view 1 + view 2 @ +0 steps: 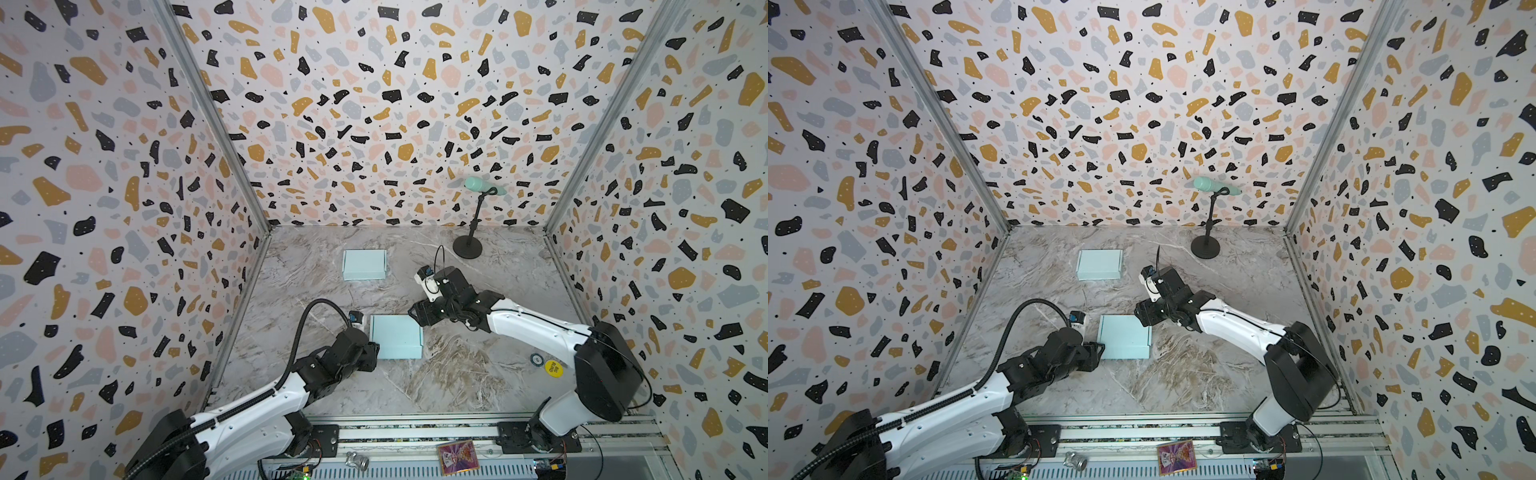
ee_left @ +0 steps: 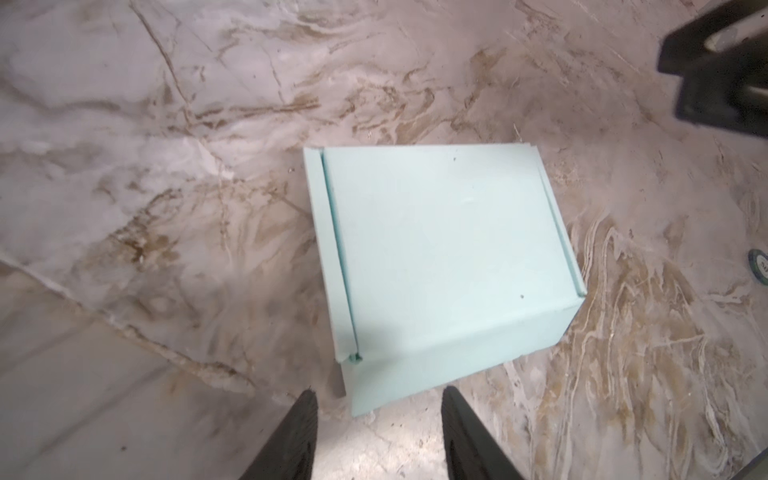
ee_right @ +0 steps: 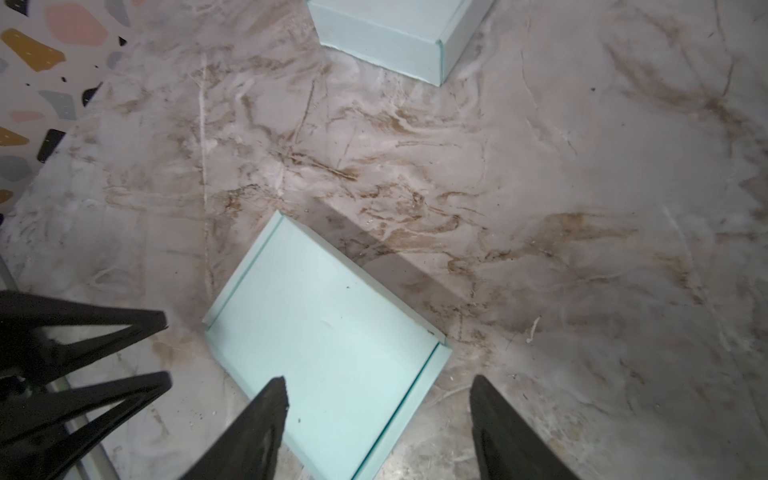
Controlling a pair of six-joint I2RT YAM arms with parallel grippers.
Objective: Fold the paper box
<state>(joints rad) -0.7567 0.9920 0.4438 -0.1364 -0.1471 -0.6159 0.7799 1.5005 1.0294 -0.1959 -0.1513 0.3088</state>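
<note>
The mint paper box sat closed on the marble table, lower centre in both top views. It looked fully folded, with little seemingly left to do. The left gripper and right gripper flanked it, fingers spread, holding nothing. Whether its tabs were tucked in was hidden. A second closed box lay higher up.

Matt paper box, veined marble-look tabletop

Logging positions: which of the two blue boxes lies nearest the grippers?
The near box, between the left gripper and right gripper; the far box sits apart, farther back.
</note>
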